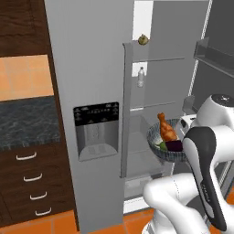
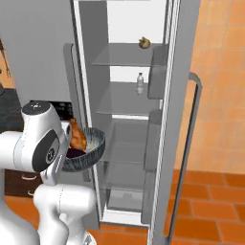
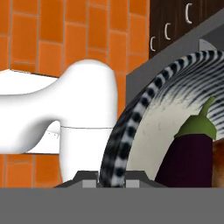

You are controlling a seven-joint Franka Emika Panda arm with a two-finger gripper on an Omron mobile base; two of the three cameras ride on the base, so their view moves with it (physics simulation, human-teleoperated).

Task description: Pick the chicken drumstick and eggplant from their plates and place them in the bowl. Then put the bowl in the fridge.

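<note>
The end effector (image 3: 112,180) is clamped on the rim of the round dark grey streaked bowl (image 1: 157,147) — drumstick and eggplant inside — held just outside the tall grey metallic fridge (image 1: 91,68), whose open white shelves lie straight ahead.

No text, label, brand or number can be read anywhere; the dark dispenser panel (image 1: 96,114) on the fridge (image 1: 87,91) door carries only small pale marks too blurred to read, and the little bottle (image 2: 139,83) on a shelf shows no legible label.
</note>
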